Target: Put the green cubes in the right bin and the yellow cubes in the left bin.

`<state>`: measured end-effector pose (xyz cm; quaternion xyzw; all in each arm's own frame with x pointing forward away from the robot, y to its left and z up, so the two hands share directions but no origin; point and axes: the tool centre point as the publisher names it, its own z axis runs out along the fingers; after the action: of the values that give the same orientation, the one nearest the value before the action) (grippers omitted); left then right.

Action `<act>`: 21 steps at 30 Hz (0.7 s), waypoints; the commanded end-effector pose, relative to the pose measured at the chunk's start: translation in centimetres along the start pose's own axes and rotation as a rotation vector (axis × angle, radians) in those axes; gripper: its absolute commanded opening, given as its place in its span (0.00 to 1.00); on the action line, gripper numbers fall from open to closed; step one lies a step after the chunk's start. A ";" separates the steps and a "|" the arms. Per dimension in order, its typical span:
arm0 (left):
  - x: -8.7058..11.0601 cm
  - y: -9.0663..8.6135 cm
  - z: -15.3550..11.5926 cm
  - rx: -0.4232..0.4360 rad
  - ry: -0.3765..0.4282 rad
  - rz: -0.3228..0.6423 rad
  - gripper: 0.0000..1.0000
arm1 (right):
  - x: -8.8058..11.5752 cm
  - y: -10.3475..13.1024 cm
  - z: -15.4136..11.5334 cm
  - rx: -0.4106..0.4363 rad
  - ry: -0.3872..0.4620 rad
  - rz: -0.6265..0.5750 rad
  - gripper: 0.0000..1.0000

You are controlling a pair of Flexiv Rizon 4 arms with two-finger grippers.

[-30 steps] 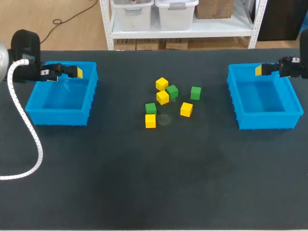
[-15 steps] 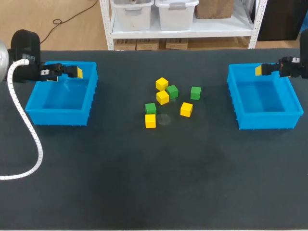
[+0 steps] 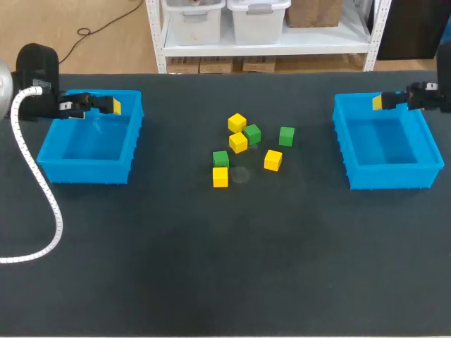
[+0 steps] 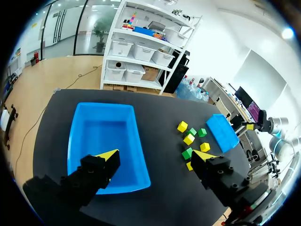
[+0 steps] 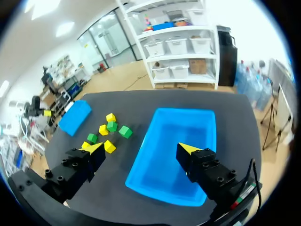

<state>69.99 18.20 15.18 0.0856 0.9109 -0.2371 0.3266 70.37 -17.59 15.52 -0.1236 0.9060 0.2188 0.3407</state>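
Several yellow cubes and three green cubes lie in a loose cluster mid-table, among them a yellow cube [image 3: 237,122], a green cube [image 3: 286,136] and another yellow cube [image 3: 220,177]. The left bin [image 3: 134,134] and the right bin [image 3: 344,141] are blue, with nothing seen inside either. My left gripper [image 3: 109,105] hangs open over the left bin's far edge, holding nothing. In the left wrist view that gripper [image 4: 156,155] is above the bin [image 4: 101,104], with the cubes [image 4: 188,139] off to one side. My right gripper [image 3: 384,102] [image 5: 141,148] stands open over the right bin [image 5: 186,111].
Dark table surface [image 3: 225,267] stretches wide in front of the cubes and between the two bins. A white ribbed cable [image 3: 42,190] from my left arm loops down along the table's left side.
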 end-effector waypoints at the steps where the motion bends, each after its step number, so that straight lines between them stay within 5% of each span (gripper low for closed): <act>1: 0.1 0.3 0.0 0.011 -0.007 0.002 1.00 | -4.0 -0.6 2.6 -0.057 0.089 -0.063 1.00; 10: 0.1 0.3 0.0 0.011 -0.007 0.002 1.00 | -9.7 -0.6 7.9 -0.091 0.294 -0.299 1.00; 21: 0.1 0.3 0.0 0.011 -0.007 0.002 1.00 | -12.7 2.0 14.4 -0.142 0.566 -0.551 1.00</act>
<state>69.99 18.21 15.18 0.0856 0.9109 -0.2371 0.3266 82.69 -12.10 15.18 -0.3924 0.8820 0.0941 0.2433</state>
